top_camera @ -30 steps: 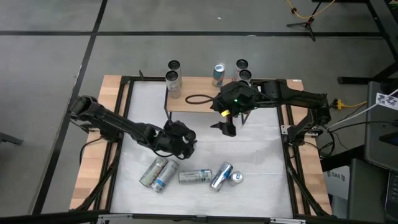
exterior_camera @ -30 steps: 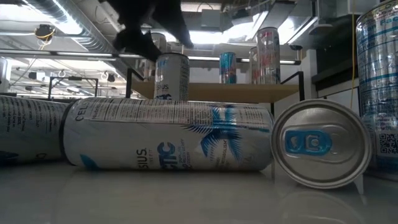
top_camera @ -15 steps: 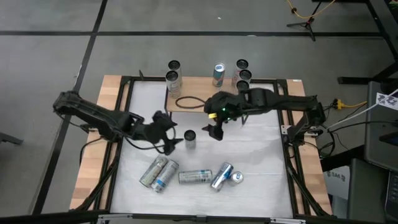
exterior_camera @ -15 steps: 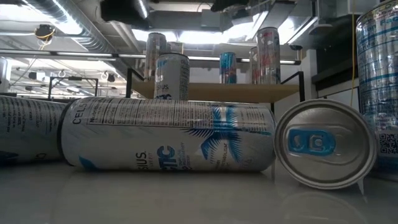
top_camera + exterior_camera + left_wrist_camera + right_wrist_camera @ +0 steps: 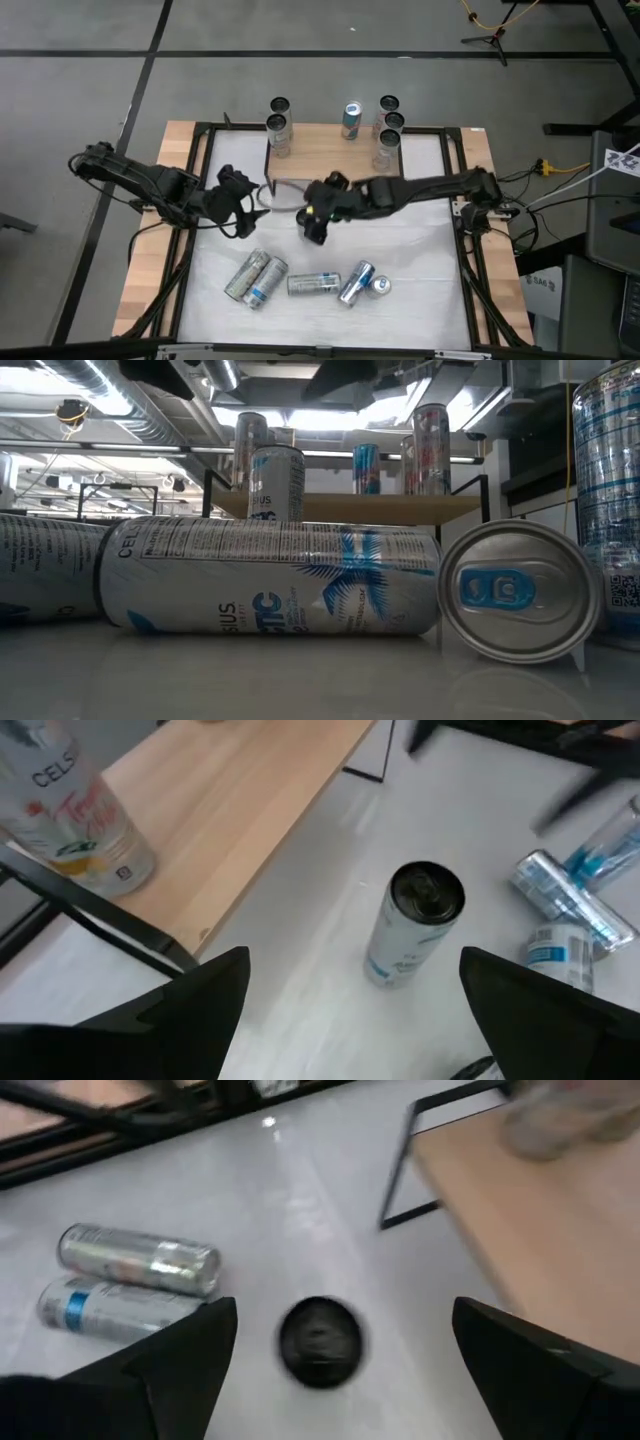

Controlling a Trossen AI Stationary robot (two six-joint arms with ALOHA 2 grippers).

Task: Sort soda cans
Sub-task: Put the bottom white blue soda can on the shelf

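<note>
Right pincer (image 5: 316,228), jaws wide, directly above upright can (image 5: 415,935).

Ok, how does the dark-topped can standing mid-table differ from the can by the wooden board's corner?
The dark-topped can stands on the white table, blue-marked; the corner can stands on the wooden board with red lettering. The first lies ahead of the open right gripper. Both are upright and slim.

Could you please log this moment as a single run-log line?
left end effector: open, empty | right end effector: open, over upright can | other cans: lying on table or upright on wooden board
</note>
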